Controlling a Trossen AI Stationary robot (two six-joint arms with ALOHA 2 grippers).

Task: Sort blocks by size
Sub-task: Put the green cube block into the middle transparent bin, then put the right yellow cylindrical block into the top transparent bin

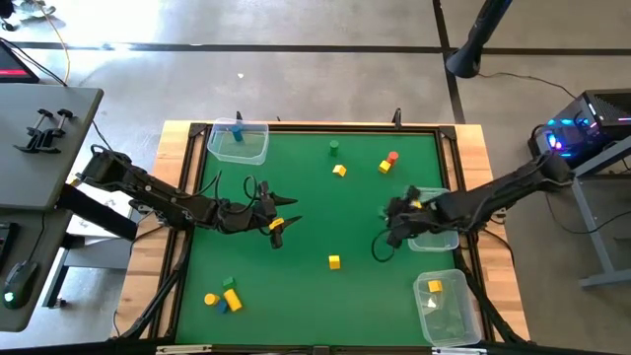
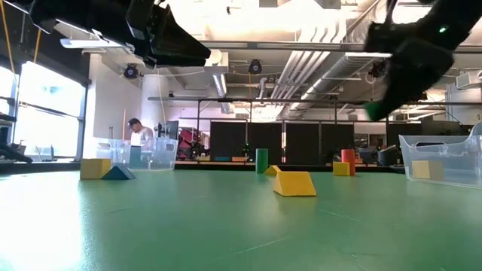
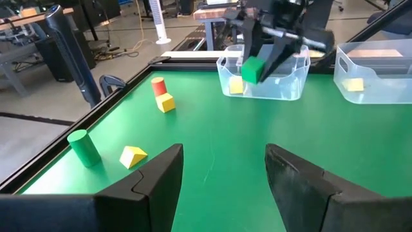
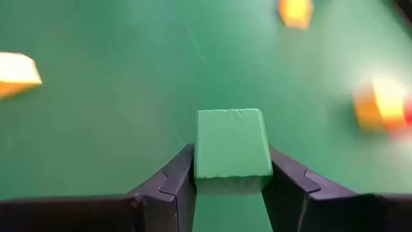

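Observation:
Blocks lie scattered on the green table (image 1: 315,212): a green cylinder (image 1: 334,148), yellow blocks (image 1: 339,171) (image 1: 334,261), a red one (image 1: 392,156), and a small group (image 1: 225,296) near the left front. My right gripper (image 4: 232,169) is shut on a green block (image 4: 230,148) and hangs above the table's right half (image 1: 397,221), beside a clear tub (image 3: 264,82). My left gripper (image 3: 224,171) stands open with nothing between its fingers, over the left half (image 1: 279,225). My right gripper pinches the green block by two opposite side faces (image 4: 201,161) between its two fingers. The fingers slant down toward the table. The block's far end sticks out beyond the fingertips, and the block (image 3: 253,69) is lifted clear of the table.
Three clear tubs stand on the table: one at the far left (image 1: 240,141) with a blue block, one at the right edge (image 1: 434,232) under my right arm, one at the near right (image 1: 444,306) with a yellow block. The table's middle is bare green but for a yellow block.

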